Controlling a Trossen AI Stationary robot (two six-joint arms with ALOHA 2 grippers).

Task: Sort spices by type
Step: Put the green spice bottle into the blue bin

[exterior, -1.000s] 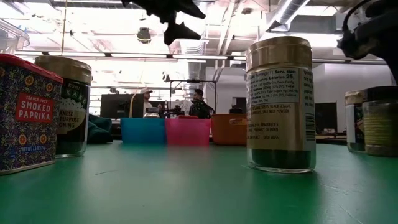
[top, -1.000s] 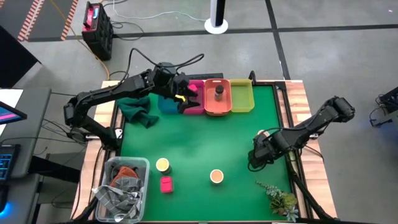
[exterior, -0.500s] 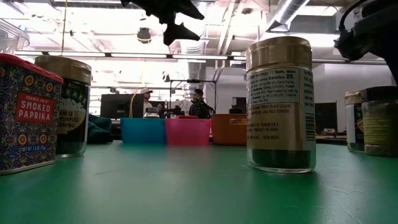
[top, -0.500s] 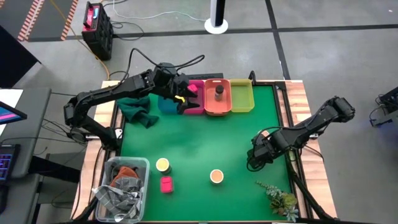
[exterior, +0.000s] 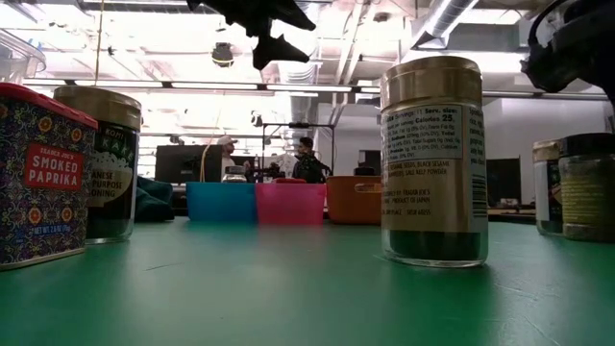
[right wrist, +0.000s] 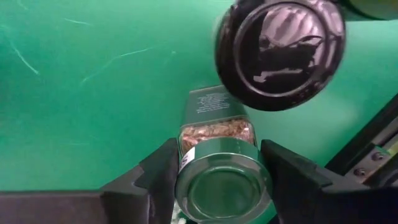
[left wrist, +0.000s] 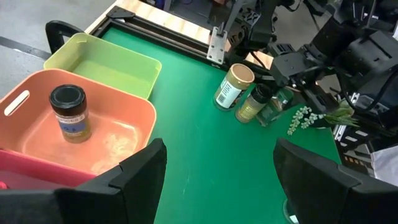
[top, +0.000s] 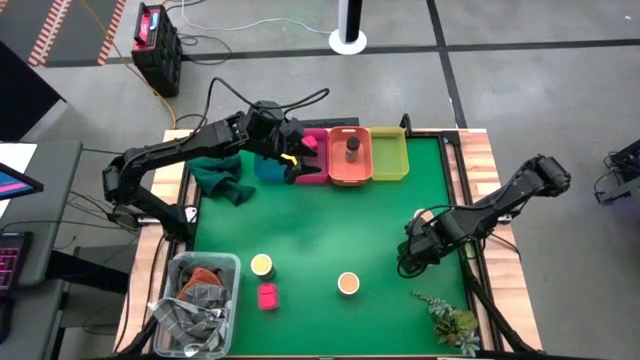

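My right gripper [top: 410, 255] points down at the table's right side, shut on a glass jar [right wrist: 217, 134] of brown flakes with a greenish lid. A dark-lidded jar [right wrist: 280, 50] stands right beside it. A tan-lidded jar [left wrist: 233, 84] stands close by. My left gripper [top: 297, 160] hangs open over the far bins, with nothing between its fingers [left wrist: 143, 177]. One dark-lidded jar [top: 352, 148] stands in the orange bin [top: 348, 172]. Near the front stand a yellow-lidded jar [top: 261, 265], a pink box [top: 267, 296] and a tan-lidded jar [top: 348, 283]. My right gripper pinches the jar between its two fingers at the lid's rim [right wrist: 185, 186], one finger on each side. The fingers come from above, pointing down. The jar is upright with its bottom toward the green mat; whether it is lifted off the mat I cannot tell.
Blue [top: 266, 168], pink [top: 312, 178], orange and yellow-green [top: 389, 158] bins line the far edge. A dark green cloth [top: 220, 172] lies at the far left, a clear tub [top: 195, 300] of rags at the near left, a plant sprig [top: 450, 320] at the near right.
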